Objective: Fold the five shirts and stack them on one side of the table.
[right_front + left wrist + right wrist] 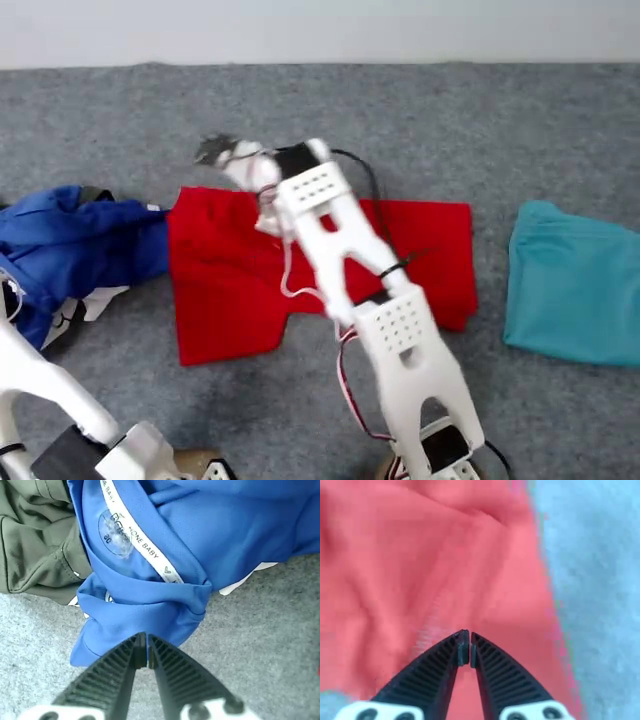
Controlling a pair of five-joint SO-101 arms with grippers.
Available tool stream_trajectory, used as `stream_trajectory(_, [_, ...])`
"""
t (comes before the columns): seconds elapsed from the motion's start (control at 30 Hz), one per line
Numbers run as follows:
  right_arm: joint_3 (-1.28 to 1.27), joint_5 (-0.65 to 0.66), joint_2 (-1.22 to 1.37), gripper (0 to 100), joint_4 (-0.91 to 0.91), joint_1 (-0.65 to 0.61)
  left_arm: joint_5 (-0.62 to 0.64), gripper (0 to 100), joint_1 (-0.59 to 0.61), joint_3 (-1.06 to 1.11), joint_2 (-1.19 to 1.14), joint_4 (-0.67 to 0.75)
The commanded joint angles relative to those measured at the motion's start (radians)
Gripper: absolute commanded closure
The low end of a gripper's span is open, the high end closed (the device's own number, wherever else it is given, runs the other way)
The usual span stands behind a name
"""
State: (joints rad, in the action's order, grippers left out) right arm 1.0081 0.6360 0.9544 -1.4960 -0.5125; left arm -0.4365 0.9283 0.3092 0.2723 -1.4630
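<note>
A red shirt [240, 270] lies spread flat in the middle of the grey table. My right arm stretches across it, and my right gripper [222, 151] hovers a little left of the shirt's middle. Seen from the right wrist, the right gripper [465, 647] is shut, nothing pinched, with red shirt [420, 570] under it. At the left lies a crumpled blue shirt [70, 245]. My left gripper [146, 652] is shut just short of the blue shirt's [190, 540] hem, holding nothing. A folded teal shirt [570, 285] rests at the right.
An olive shirt [35, 540] lies beside and partly under the blue one, with a bit of white fabric [85, 305] showing beneath the heap. Bare grey table [450, 120] runs along the far side and between the red and teal shirts.
</note>
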Motion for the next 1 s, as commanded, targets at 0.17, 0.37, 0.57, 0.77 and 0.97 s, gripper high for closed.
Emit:
stream_trajectory(0.17, [0.058,0.037,-0.050,98.9,-0.059,0.042,0.009,99,-0.006,-0.007,0.046,0.017])
stream_trajectory(0.37, [0.106,-0.018,-0.054,98.9,-0.147,-0.116,0.009,99,-0.006,-0.007,0.046,0.017])
stream_trajectory(0.57, [0.110,-0.034,0.031,98.9,-0.111,-0.156,0.009,99,-0.005,-0.007,0.046,0.015])
stream_trajectory(0.77, [0.147,-0.034,0.128,98.9,-0.053,-0.035,0.009,99,-0.002,-0.007,0.046,0.015])
stream_trajectory(0.97, [0.261,-0.035,0.124,98.9,-0.059,0.047,0.008,99,-0.003,-0.007,0.046,0.015])
